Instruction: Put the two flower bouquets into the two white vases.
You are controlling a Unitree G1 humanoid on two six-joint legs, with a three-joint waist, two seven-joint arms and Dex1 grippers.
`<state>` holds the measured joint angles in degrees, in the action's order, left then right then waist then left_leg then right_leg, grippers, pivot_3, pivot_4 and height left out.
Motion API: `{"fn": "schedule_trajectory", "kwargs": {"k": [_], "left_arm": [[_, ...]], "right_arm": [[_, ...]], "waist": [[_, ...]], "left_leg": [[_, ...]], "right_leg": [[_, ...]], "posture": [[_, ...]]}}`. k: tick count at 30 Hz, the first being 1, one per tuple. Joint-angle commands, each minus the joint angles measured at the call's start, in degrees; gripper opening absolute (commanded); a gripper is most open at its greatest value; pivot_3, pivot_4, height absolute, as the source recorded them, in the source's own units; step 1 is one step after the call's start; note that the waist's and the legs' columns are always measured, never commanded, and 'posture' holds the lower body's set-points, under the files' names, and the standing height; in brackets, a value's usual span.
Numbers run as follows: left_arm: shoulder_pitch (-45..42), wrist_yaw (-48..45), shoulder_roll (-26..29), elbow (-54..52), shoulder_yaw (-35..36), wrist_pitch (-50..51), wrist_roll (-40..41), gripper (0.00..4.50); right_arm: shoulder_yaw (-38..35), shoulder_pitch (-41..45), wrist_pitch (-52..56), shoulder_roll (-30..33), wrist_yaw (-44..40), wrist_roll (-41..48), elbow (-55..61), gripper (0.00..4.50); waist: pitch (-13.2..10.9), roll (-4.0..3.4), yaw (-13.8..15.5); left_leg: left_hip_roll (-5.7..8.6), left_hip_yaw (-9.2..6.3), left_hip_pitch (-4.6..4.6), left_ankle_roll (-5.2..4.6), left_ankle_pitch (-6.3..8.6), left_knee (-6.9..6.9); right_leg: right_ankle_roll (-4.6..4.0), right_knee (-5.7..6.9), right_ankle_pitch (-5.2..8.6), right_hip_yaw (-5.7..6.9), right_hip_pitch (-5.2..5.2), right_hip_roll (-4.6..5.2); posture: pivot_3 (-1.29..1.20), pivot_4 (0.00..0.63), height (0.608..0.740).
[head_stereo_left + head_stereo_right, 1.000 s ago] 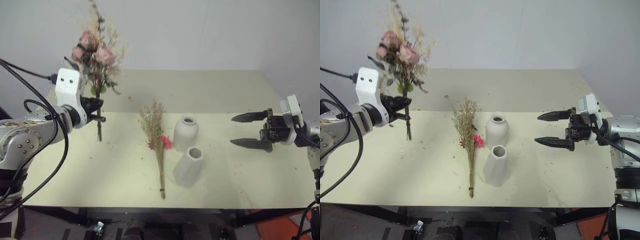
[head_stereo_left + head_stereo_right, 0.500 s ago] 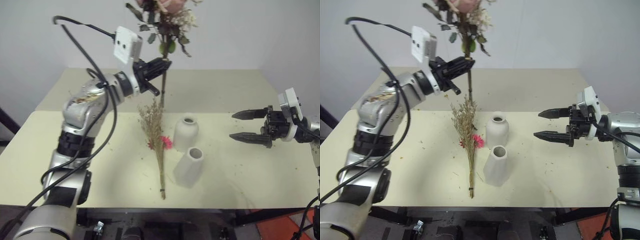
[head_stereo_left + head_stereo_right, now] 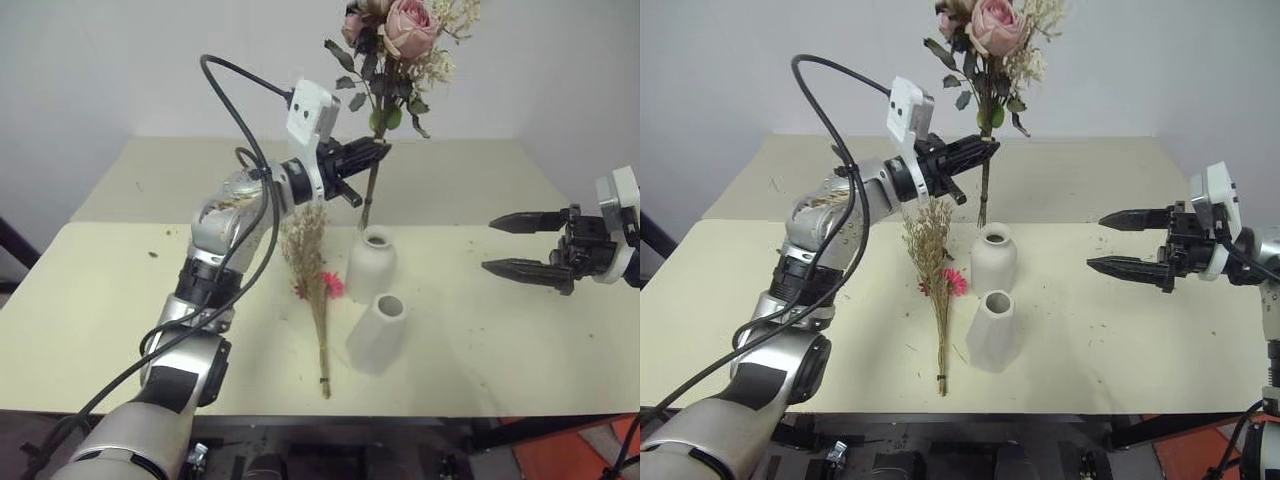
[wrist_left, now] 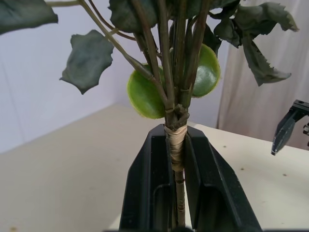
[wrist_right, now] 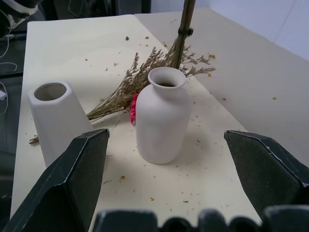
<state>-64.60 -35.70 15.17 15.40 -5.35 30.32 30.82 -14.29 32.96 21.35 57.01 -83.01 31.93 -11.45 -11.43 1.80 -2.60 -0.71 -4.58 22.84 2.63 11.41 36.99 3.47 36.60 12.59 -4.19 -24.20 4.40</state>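
The left tool (image 3: pixel 372 152) reaches up and across, clamped on the rose bouquet (image 3: pixel 395 40) stem, its tip above the round vase (image 3: pixel 371 264); a second ago it hung far left. The right tool (image 3: pixel 518 244) hovers agape, empty. The grass bundle (image 3: pixel 313 275) lies on the bench (image 3: pixel 100 300).

A robot test lab, by the look of it. A cream table (image 3: pixel 120 300) fills the frame's lower half under a plain white wall (image 3: pixel 120 70), with black cables (image 3: pixel 235 75) looping at upper left.
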Motion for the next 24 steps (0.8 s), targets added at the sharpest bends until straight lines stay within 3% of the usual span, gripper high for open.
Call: {"fn": "schedule_trajectory", "kwargs": {"k": [1, 15, 24], "left_arm": [[-3.06, -1.48, -1.03, -0.13, 2.02, -0.54, -0.41, 0.12], [-7.63, -5.95, -1.27, 3.99, 4.17, -3.62, -3.85, 0.12], [-5.36, -6.31, -3.48, -1.87, 4.66, 1.51, -1.66, 0.12]], "right_arm": [[-2.95, -0.51, -0.33, 1.42, 0.78, 1.13, 2.44, 4.50], [-4.60, -3.42, -1.07, 0.70, 2.78, 1.64, 4.40, 4.50], [-5.50, -4.69, -1.20, 1.23, 2.91, 2.06, 4.92, 4.50]], "waist": [[0.00, 0.00, -0.03], [0.00, 0.00, -0.03], [0.00, 0.00, 0.03]], "left_leg": [[0.00, 0.00, 0.00, 0.00, 0.00, 0.00], [0.00, 0.00, -0.01, 0.01, 0.00, 0.00], [0.00, 0.00, 0.01, 0.00, 0.00, 0.00]], "right_leg": [[0.00, 0.00, 0.00, 0.00, 0.00, -0.01], [0.03, 0.00, 0.00, 0.00, 0.01, -0.01], [0.04, -0.02, 0.00, 0.00, 0.00, 0.00]], "posture": [[0.00, 0.150, 0.740], [0.00, 0.150, 0.740], [0.00, 0.150, 0.740]]}}
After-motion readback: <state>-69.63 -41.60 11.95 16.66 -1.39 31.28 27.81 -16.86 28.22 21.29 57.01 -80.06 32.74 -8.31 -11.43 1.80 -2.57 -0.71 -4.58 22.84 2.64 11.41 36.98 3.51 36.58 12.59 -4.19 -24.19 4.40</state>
